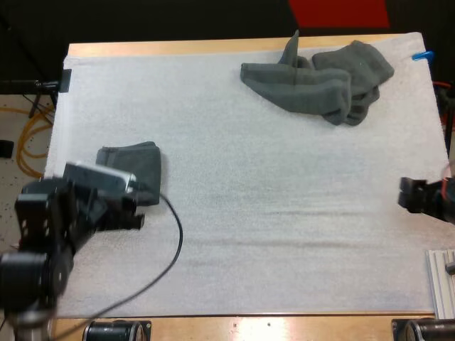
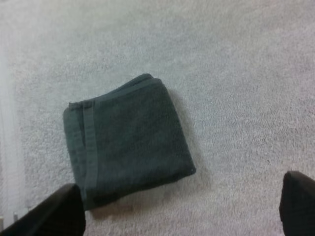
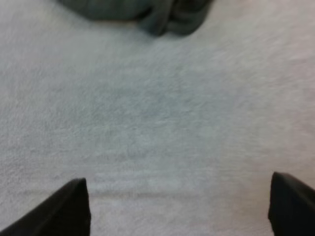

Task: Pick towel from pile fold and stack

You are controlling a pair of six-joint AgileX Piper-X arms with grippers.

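A folded dark grey-green towel (image 1: 138,168) (image 2: 125,142) lies flat on the white mat (image 1: 284,213) at the left. My left gripper (image 1: 124,209) (image 2: 179,216) hovers just on the near side of it, open, fingers wide apart and holding nothing. A crumpled pile of towels (image 1: 323,82) (image 3: 142,12) sits at the far right of the mat. My right gripper (image 1: 416,197) (image 3: 179,211) is at the mat's right edge, well short of the pile, open over bare mat.
A ridged metal piece (image 1: 442,280) lies at the table's near right corner. Bare mat stretches between the folded towel and the pile. The wooden table edge (image 1: 249,328) runs along the front.
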